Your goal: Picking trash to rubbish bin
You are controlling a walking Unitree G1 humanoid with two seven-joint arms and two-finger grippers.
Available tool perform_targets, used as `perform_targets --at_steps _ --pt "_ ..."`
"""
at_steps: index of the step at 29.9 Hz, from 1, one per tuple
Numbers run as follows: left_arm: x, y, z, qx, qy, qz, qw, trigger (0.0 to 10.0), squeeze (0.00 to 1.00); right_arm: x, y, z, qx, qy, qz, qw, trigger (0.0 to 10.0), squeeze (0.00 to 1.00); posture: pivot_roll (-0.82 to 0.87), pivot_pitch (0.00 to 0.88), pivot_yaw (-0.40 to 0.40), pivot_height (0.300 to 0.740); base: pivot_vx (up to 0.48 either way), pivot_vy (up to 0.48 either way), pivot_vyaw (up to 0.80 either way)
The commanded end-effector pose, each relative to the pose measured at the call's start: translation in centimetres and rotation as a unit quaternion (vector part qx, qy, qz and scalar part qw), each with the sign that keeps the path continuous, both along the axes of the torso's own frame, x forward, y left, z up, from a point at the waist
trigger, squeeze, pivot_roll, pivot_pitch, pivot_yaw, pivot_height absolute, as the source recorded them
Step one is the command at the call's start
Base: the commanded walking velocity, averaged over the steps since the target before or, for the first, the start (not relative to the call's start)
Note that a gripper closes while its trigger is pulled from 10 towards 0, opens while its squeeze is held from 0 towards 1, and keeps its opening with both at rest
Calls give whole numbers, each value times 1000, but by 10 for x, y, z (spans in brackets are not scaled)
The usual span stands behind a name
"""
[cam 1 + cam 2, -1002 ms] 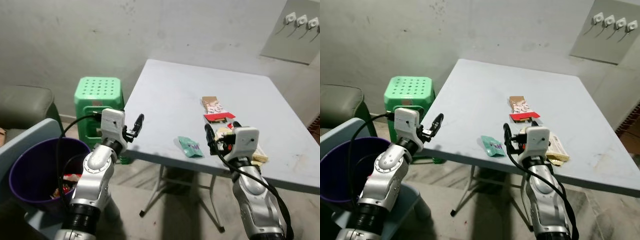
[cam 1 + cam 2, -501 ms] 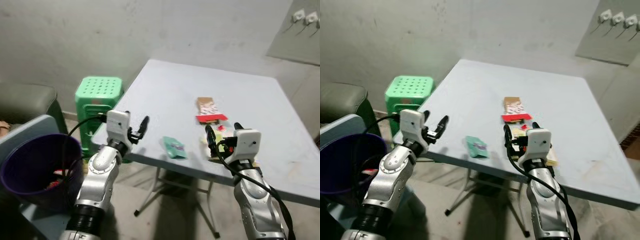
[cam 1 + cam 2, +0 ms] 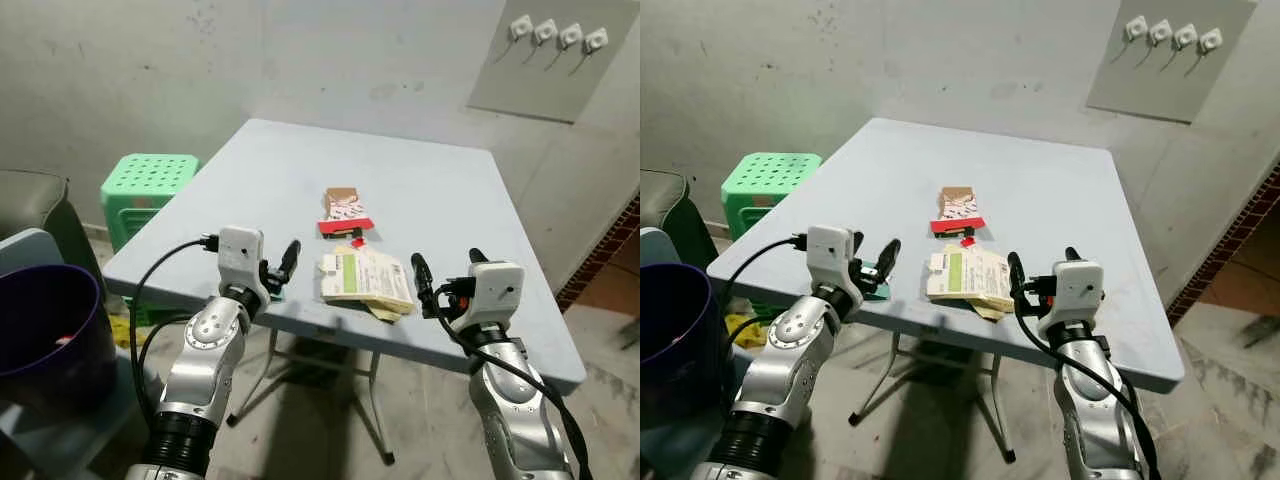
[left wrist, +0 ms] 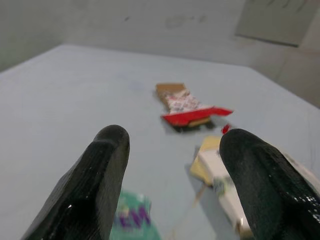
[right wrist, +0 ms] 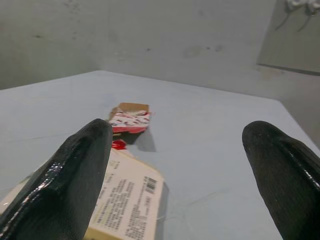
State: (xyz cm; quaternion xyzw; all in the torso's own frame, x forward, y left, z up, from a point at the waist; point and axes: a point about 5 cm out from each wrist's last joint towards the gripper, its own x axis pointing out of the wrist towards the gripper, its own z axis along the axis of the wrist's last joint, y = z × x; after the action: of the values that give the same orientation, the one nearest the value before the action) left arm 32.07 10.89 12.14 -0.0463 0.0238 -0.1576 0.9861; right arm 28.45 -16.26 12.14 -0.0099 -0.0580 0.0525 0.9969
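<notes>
Left wrist view: left gripper (image 4: pixel 172 165) jaws apart over table (image 3: pixel 420 190) edge, green packet (image 4: pixel 131 220) just below and between them, not gripped. Right gripper (image 5: pixel 177 165) jaws wide apart, cream box (image 3: pixel 363 277) just ahead toward its left finger. Red wrapper (image 3: pixel 344 212) farther in. Purple bin (image 3: pixel 45 320) at far left.

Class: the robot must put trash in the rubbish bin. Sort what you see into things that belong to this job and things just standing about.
Belong to the job: red and white wrapper; cream packets; green packet; purple bin; left gripper and right gripper, both open.

Standing about: table; green stool; wall hooks.
</notes>
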Motion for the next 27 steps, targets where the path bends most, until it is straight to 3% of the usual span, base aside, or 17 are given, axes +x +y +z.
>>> perform_targets --at_steps 1,7,10,19,20,27 --pt "-2 0 0 -1 7 2 1000 10000 0 1 4 4 -3 -5 11 1000 10000 0 -42 0 -59 740 0 0 0" --pt "-10 -11 -5 -7 21 -1 1000 10000 0 1 6 2 2 11 33 999 10000 0 -42 0 -61 740 0 0 0" --pt "-12 -15 -6 -9 28 -2 1000 10000 0 -2 11 0 8 26 78 997 10000 0 -41 0 -65 740 0 0 0" --pt "-12 -14 -9 -7 56 10 998 10000 0 -11 21 0 12 32 150 988 10000 0 -42 0 -64 740 0 0 0" --pt "-12 -14 -12 -9 77 16 997 10000 0 -14 26 2 16 31 171 985 10000 0 -45 0 -62 740 0 0 0" --pt "-9 -15 -16 -3 96 18 995 10000 0 -18 32 3 22 32 192 981 10000 0 -55 0 -54 740 0 0 0"
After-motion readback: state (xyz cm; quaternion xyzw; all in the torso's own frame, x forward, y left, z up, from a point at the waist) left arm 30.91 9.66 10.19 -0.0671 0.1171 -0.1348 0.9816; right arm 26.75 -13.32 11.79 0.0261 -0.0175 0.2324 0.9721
